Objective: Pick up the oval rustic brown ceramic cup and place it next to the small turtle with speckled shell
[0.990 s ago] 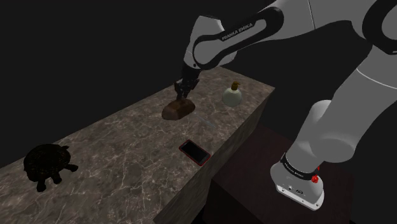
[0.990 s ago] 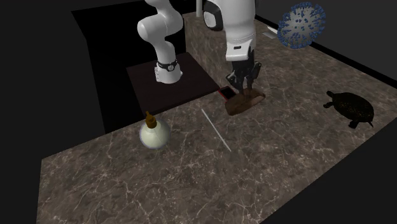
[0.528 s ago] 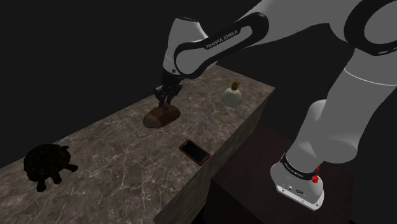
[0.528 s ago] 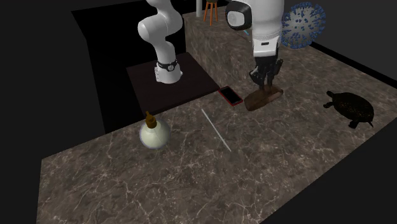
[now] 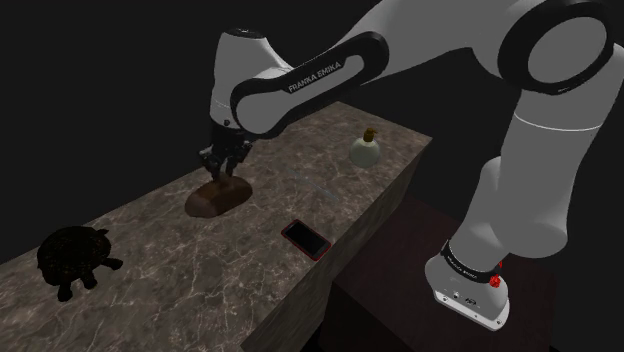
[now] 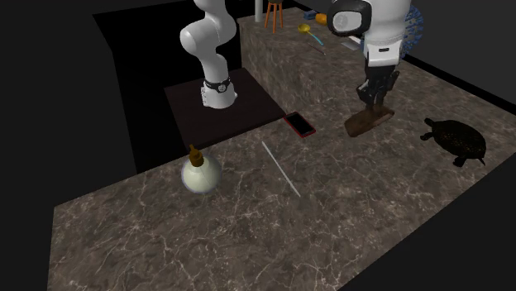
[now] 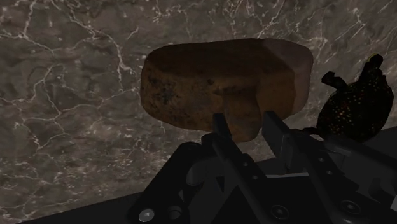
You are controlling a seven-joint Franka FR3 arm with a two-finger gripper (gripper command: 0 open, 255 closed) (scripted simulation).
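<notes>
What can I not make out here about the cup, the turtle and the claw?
- The cup: shoulder view, too dim to tell whether it touches the counter.
- The turtle: wrist view, part of it is hidden behind the claw.
- The turtle's shell pattern: shoulder view, too dark.

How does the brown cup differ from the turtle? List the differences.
The cup is mottled brown and a plain rounded shape; the turtle is near-black with faint speckles, head and legs out. The cup is clasped in the gripper; the turtle sits free, untouched. Both are over the same marbled counter.
</notes>
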